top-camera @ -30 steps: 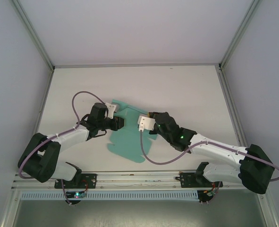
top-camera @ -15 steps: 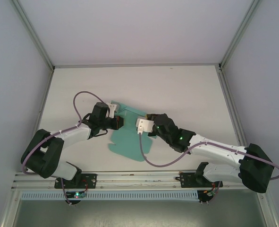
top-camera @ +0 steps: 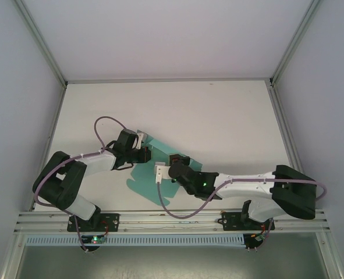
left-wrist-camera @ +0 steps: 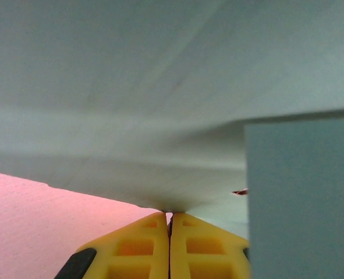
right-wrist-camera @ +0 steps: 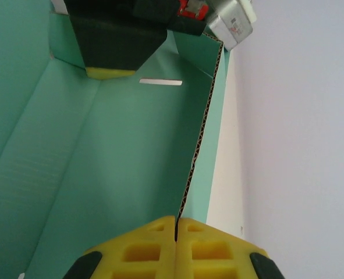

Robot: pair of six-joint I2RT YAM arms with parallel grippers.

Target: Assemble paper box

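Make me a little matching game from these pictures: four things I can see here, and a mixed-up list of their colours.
Things:
1. paper box
2. fingers of the right pincer
3. looping cable
4. table

Colours:
A. yellow
B. white
C. teal-green
D. lilac

Pairs: 1-C, 2-A, 3-D, 4-B.

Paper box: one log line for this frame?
paper box: unassembled, panels partly folded up | left gripper: shut on paper box | right gripper: shut on its corrugated edge
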